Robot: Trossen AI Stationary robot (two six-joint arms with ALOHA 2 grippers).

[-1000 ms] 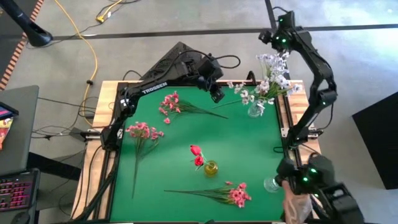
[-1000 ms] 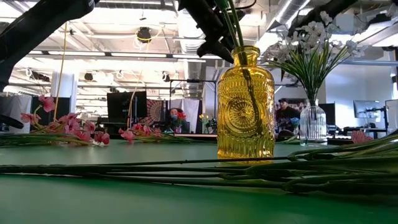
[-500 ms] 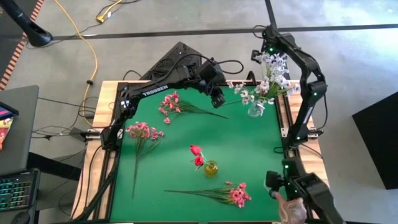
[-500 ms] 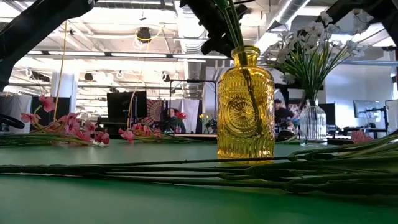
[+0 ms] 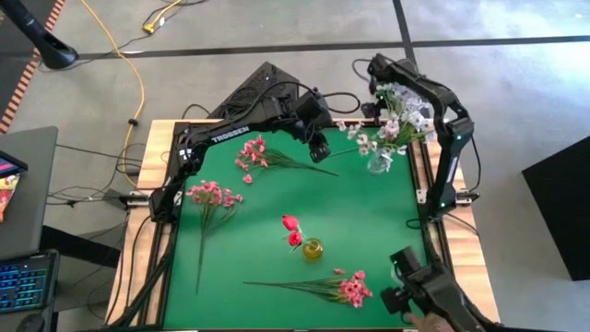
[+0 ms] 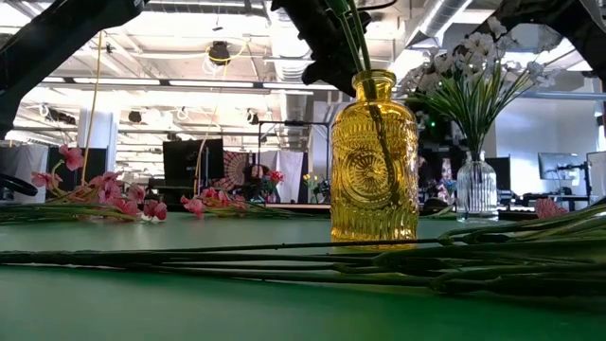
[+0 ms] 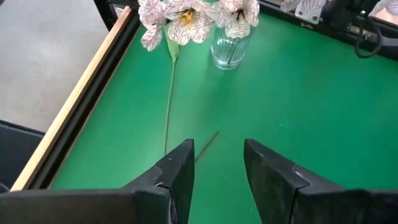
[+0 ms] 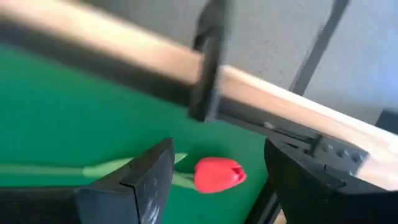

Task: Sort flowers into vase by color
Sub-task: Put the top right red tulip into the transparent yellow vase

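A yellow vase point(image 5: 312, 248) near the table's middle holds red flowers point(image 5: 291, 224). At the far right, a clear vase point(image 5: 379, 163) holds white flowers point(image 5: 398, 118). One white flower point(image 7: 180, 15) lies on the green mat, its stem point(image 7: 169, 106) running toward my left gripper point(image 7: 217, 152), which hovers open above the stem's end. Three pink sprays point(image 5: 254, 152) point(image 5: 213, 194) point(image 5: 351, 290) lie flat on the mat. My right gripper point(image 8: 217, 146) points down at the far edge, open. A red bud point(image 8: 217, 175) lies on the mat below, between the two fingers and untouched.
The wooden table rim point(image 8: 261, 87) and a dark frame bar point(image 8: 208, 62) run close behind the red bud. A dark device point(image 5: 419, 293) with a person's hand point(image 5: 426, 323) is at the near right corner. Long green stems point(image 6: 379, 260) lie across the near mat.
My right gripper has come down and swung in toward the mat, tipping and rolling until it points down. The dark device at the near right corner has shifted toward the near edge.
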